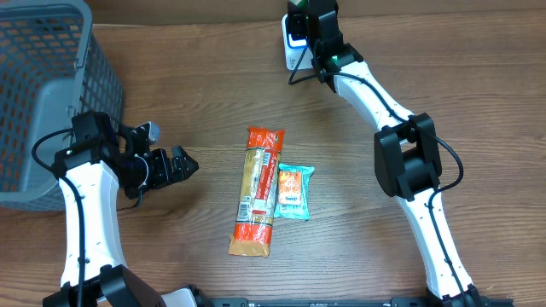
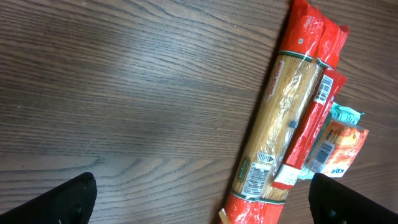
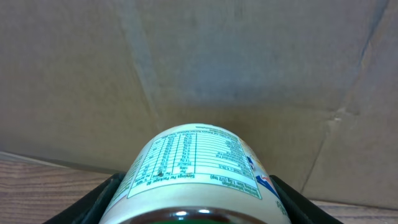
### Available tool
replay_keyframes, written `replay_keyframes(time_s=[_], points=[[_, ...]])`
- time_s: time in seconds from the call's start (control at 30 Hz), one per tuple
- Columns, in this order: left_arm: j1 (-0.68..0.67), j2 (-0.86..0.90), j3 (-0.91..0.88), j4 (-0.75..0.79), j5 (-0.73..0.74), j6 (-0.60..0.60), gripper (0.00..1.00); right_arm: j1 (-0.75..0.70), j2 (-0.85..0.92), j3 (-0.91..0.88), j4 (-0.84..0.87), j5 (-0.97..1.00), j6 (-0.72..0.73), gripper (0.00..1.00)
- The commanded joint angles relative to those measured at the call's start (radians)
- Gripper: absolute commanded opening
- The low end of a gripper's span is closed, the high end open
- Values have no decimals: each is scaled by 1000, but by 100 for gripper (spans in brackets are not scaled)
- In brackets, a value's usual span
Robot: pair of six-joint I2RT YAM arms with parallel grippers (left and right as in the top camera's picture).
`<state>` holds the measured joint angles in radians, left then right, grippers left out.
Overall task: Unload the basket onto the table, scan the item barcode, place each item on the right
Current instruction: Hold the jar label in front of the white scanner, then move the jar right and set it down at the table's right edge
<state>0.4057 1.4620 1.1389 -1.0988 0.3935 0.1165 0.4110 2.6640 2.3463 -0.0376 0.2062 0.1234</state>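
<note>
Here, from overhead, the right gripper is stretched to the far edge of the table, beside a white-and-blue unit that I take for the scanner, though it is too small to be sure. The left gripper hangs at the left, jaws spread and holding nothing. It points at a long pasta packet and a small teal-and-orange sachet lying just beside it at mid-table, presumably next in line. A grey basket sits at the far left, likely there to receive scanned goods.

From the left wrist, the dark fingertips show wide apart at the near corners. The pasta packet and sachet lie ahead with their barcodes facing up.

From the right wrist, the fingers pinch a round container from both sides. Its nutrition label is turned up towards the camera, and a cardboard wall stands behind. No barcode shows on this face, so I judge the container is held out to offer its code to the scanner and may need turning.
</note>
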Motion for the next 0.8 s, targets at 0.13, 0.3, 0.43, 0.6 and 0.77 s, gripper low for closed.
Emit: replay_keyframes(time_s=[0.13, 0.3, 0.43, 0.6, 0.77], points=[[-7, 4, 0, 1, 14, 30, 100, -3, -30, 11, 27, 3, 10, 40], [-7, 4, 0, 1, 14, 30, 100, -3, -30, 10, 33, 3, 10, 40], [-7, 4, 0, 1, 14, 30, 100, -3, -16, 9, 47, 3, 10, 39], [-7, 4, 0, 1, 15, 30, 100, -4, -2, 9, 68, 3, 5, 38], [-7, 4, 0, 1, 14, 30, 100, -7, -3, 10, 149, 3, 3, 38]])
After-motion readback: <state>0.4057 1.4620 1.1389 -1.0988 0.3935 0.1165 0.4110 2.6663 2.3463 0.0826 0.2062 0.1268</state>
